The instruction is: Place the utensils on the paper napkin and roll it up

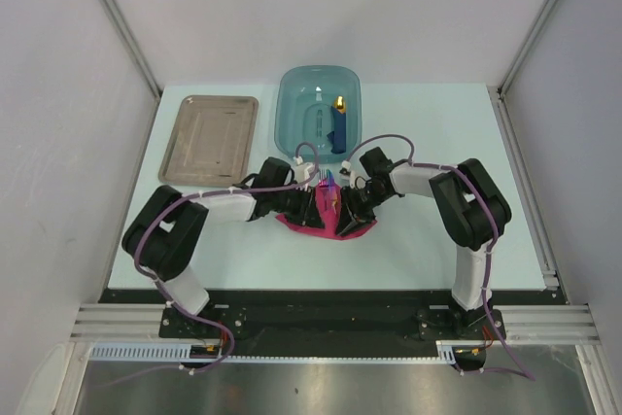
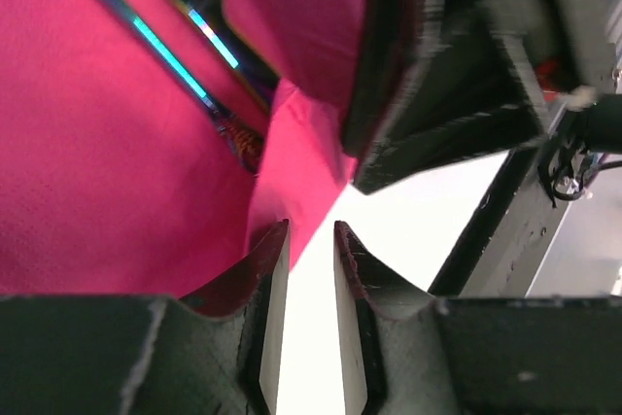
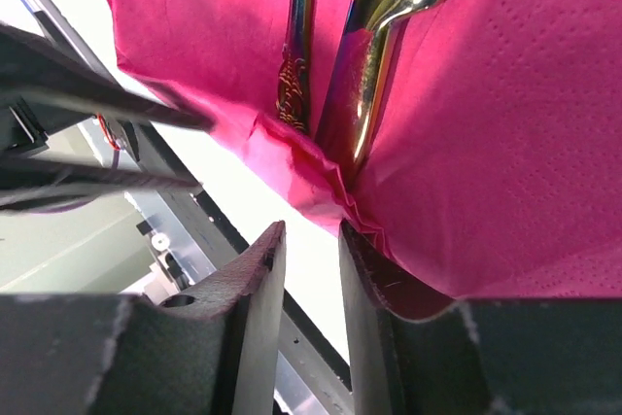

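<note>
My left gripper (image 2: pixel 311 230) stands slightly parted, with a narrow slit between the pads. Through that slit I see only white table (image 2: pixel 408 230), so nothing is pinched. The napkin (image 2: pixel 97 172) fills the left and upper part of that wrist view. Its edge comes down just beside the tip of one pad, and I cannot tell whether it touches. The utensils (image 2: pixel 175 60) lie on the napkin in the upper left of the frame, shiny handles running diagonally, partly under a fold.

My right gripper (image 3: pixel 311 230) is likewise parted by a narrow gap, with nothing in it. In its view the napkin spreads across the top and right, creased just above my fingertips. Two handles lie in that crease at top centre.

From above, both grippers meet at the middle of the table. The napkin is bunched up between them, with utensil ends poking out at its upper edge. A tub (image 1: pixel 292 104) holding a blue thing (image 1: pixel 337 133) sits above, and a tray (image 1: pixel 209 140) sits at the upper left, both apart from the napkin.
</note>
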You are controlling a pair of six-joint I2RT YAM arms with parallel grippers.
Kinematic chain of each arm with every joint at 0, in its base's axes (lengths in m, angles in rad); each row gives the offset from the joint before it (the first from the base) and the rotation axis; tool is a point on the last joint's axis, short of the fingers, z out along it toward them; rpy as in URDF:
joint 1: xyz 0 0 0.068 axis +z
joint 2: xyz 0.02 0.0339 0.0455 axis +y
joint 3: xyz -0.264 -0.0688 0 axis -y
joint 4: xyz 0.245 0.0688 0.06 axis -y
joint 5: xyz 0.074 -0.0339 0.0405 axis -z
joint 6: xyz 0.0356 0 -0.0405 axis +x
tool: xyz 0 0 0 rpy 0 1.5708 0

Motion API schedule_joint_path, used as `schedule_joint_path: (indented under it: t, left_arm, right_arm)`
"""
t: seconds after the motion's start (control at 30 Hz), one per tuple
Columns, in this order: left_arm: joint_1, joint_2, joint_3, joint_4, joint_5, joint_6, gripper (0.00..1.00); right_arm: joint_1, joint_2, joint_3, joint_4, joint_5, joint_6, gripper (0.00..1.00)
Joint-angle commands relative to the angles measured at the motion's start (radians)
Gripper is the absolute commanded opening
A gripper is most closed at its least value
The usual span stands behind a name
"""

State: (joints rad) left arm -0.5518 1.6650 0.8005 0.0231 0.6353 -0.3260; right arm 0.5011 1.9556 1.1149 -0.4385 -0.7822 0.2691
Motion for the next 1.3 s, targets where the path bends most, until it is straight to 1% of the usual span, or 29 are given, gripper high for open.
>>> schedule_joint_path:
  t: [0.0, 0.23, 0.33, 0.4, 0.47, 0.5, 0.57, 0.8, 0.9, 0.93, 1.1, 1.13, 1.23, 1.27]
  left_arm:
    - [0.021, 0.055, 0.043, 0.034, 0.001, -0.074, 0.27]
    - [0.026, 0.124, 0.075, 0.017, -0.013, -0.085, 0.24]
    - [0.026, 0.134, 0.078, 0.011, -0.016, -0.082, 0.24]
    - [0.027, 0.137, 0.078, 0.0, -0.025, -0.077, 0.24]
    - [0.027, 0.139, 0.078, -0.006, -0.032, -0.07, 0.24]
    - [0.026, 0.139, 0.077, -0.006, -0.031, -0.068, 0.24]
    - [0.027, 0.142, 0.077, -0.006, -0.031, -0.071, 0.24]
    - [0.026, 0.144, 0.08, -0.011, -0.031, -0.065, 0.24]
    - [0.026, 0.145, 0.078, -0.011, -0.032, -0.064, 0.24]
    - [0.027, 0.145, 0.078, -0.009, -0.034, -0.064, 0.24]
    - [0.026, 0.148, 0.078, -0.009, -0.036, -0.059, 0.24]
    - [0.026, 0.148, 0.08, -0.011, -0.037, -0.058, 0.24]
    - [0.026, 0.147, 0.078, -0.012, -0.039, -0.053, 0.23]
    - [0.026, 0.148, 0.078, -0.011, -0.039, -0.054, 0.23]
  right_arm:
    - [-0.007, -0.06, -0.004, 0.001, 0.021, -0.016, 0.34]
    - [-0.038, -0.11, -0.004, -0.045, 0.005, -0.053, 0.39]
    - [-0.079, -0.165, -0.007, -0.071, 0.029, -0.053, 0.47]
    - [-0.163, -0.217, -0.026, -0.101, 0.053, -0.051, 0.56]
    - [-0.199, -0.242, -0.035, -0.124, 0.086, -0.053, 0.63]
    - [-0.211, -0.247, -0.046, -0.132, 0.095, -0.067, 0.69]
    - [-0.234, -0.248, -0.056, -0.158, 0.135, -0.08, 0.72]
    - [-0.26, -0.181, -0.098, -0.149, 0.167, -0.105, 0.7]
    - [-0.262, -0.121, -0.102, -0.125, 0.109, -0.09, 0.67]
    - [-0.262, -0.103, -0.104, -0.106, 0.068, -0.084, 0.67]
    - [-0.262, 0.002, -0.099, -0.014, -0.086, 0.011, 0.66]
    - [-0.262, 0.008, -0.101, 0.03, -0.136, 0.028, 0.65]
    - [-0.259, -0.007, -0.113, 0.128, -0.208, 0.093, 0.6]
    - [-0.259, -0.02, -0.118, 0.153, -0.224, 0.108, 0.57]
